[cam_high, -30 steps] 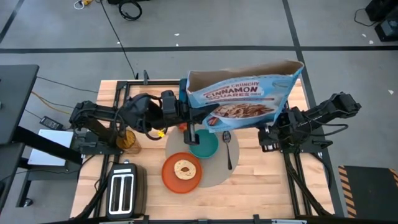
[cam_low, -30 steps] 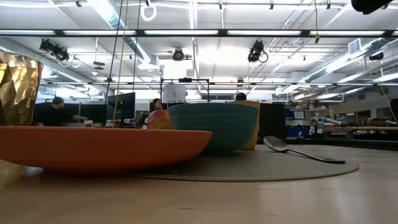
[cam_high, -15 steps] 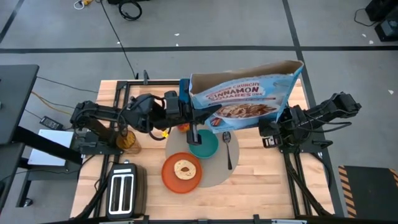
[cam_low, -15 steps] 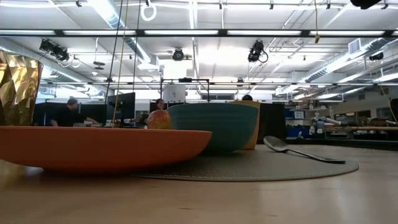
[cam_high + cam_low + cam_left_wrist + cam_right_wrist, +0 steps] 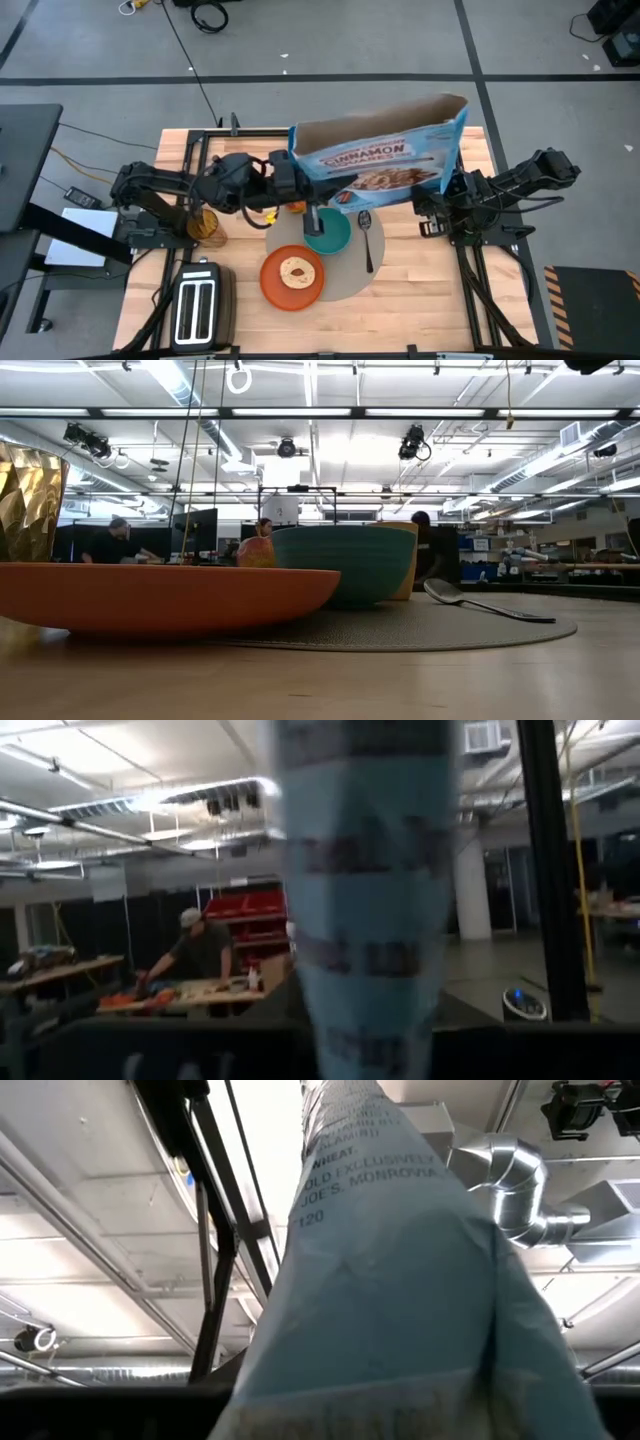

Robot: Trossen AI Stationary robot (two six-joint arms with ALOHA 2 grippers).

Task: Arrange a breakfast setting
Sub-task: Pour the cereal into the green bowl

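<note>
Both grippers hold the blue cereal bag (image 5: 378,158) up above the table, one at each lower corner. Reaching in from the left side, the left arm stretches high and long toward the middle, and its left gripper (image 5: 296,186) is clamped on the bag's left edge. From the right side the right arm comes in folded at the elbow, and its right gripper (image 5: 446,193) pinches the bag's right lower corner. In each wrist view the bag fills the middle of the picture, so the fingers themselves are hidden behind it.

One bag, open at the top, hangs over the far part of the large round grey mat (image 5: 350,279) and covers whatever lies beneath it. One mat lies at the table's centre. On its near left edge sits one orange plate (image 5: 279,288) carrying one round bread (image 5: 294,270). One teal bowl (image 5: 330,235) stands just beyond the plate, partly under the bag. One metal spoon (image 5: 367,240) lies on the mat to the right of the bowl.

One toaster (image 5: 197,310) stands at the near left corner of the table. A gold faceted cup (image 5: 206,225) stands left of the mat, by the left arm's base. Only a sliver of one red apple (image 5: 295,206) shows under the left gripper; in the low view it peeks out behind the bowl's left rim.
</note>
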